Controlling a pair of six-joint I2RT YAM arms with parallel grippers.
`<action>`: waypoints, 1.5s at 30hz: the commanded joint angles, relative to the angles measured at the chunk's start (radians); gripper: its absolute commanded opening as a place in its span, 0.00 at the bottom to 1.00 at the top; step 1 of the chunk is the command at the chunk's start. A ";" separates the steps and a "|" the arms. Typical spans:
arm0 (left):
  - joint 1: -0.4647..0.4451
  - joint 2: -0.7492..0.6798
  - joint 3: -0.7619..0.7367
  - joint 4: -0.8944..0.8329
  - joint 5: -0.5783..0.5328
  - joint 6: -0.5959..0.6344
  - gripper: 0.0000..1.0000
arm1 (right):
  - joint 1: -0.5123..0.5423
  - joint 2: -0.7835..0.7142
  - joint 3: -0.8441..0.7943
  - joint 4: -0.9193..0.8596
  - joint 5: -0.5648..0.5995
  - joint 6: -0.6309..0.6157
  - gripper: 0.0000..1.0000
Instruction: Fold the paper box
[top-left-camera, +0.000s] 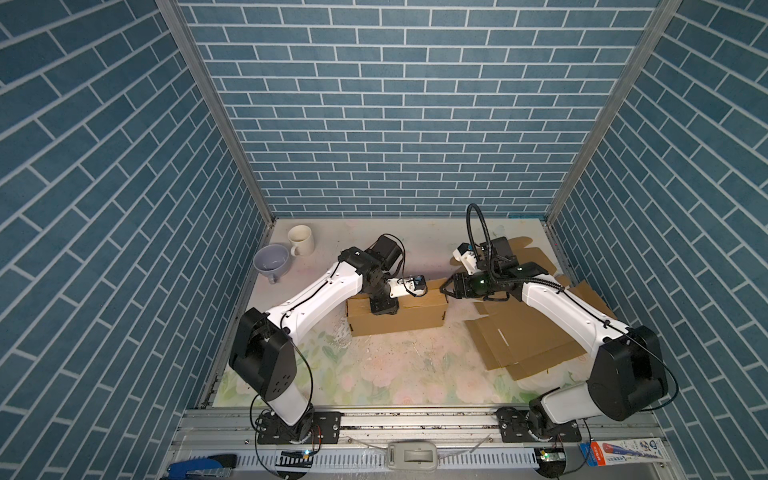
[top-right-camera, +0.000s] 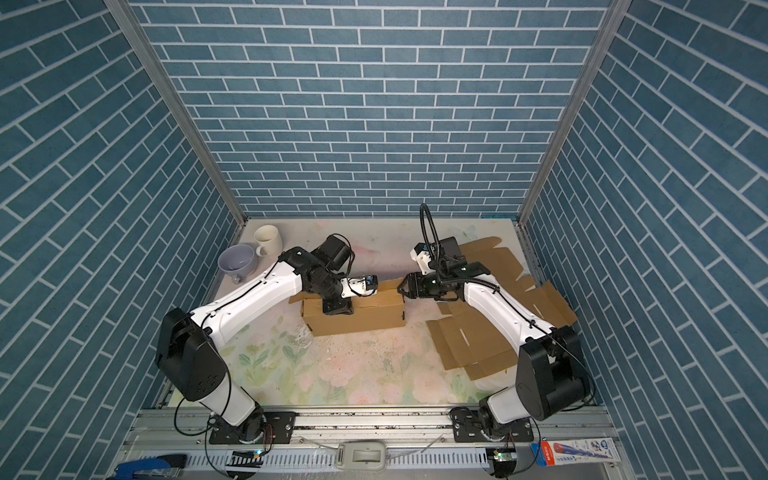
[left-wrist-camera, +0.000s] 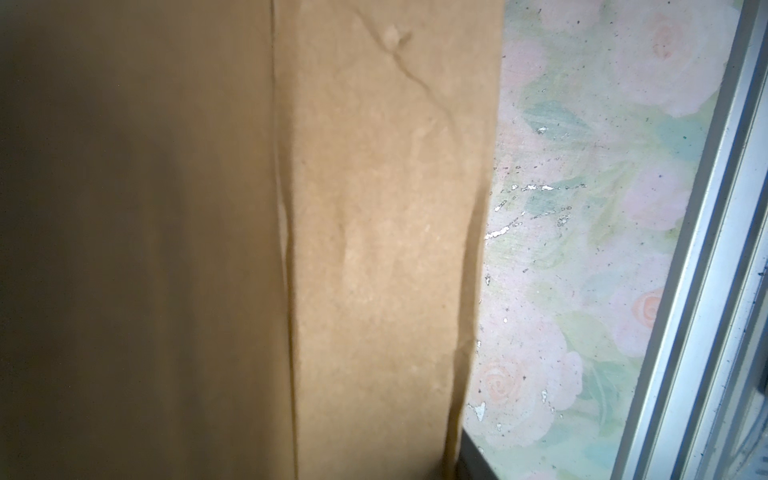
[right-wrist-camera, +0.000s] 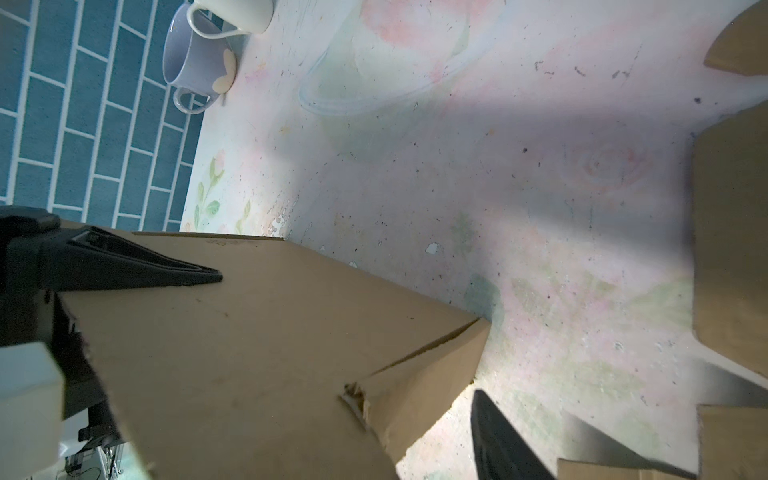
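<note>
The brown paper box (top-left-camera: 409, 318) (top-right-camera: 370, 320) stands mid-table as a long block, with a flap edge raised along its far side. My left gripper (top-left-camera: 384, 308) (top-right-camera: 337, 308) points down onto the box's top near its left end. Its fingers are hidden in both top views, and cardboard (left-wrist-camera: 374, 249) fills most of the left wrist view. My right gripper (top-left-camera: 445, 286) (top-right-camera: 402, 286) (right-wrist-camera: 349, 334) is open at the box's right end. One finger (right-wrist-camera: 166, 270) lies over the box top (right-wrist-camera: 249, 353) and the other finger (right-wrist-camera: 498, 436) is off its torn corner, above the table.
Flat unfolded cardboard sheets (top-left-camera: 532, 336) (top-right-camera: 478, 340) lie at the right under my right arm, with more (top-left-camera: 536, 253) toward the back right. A white mug (top-left-camera: 301, 240) and a lavender cup (top-left-camera: 272, 259) stand at the back left. Blue brick walls close three sides.
</note>
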 joint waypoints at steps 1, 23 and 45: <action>0.003 0.062 -0.041 -0.018 -0.004 0.024 0.45 | -0.008 -0.083 0.086 -0.118 0.072 -0.128 0.63; 0.004 0.073 -0.027 -0.013 -0.009 0.033 0.45 | 0.115 0.048 0.304 -0.369 0.304 -0.449 0.43; 0.003 0.066 -0.033 -0.010 -0.011 0.033 0.43 | 0.116 0.060 0.302 -0.311 0.207 -0.275 0.06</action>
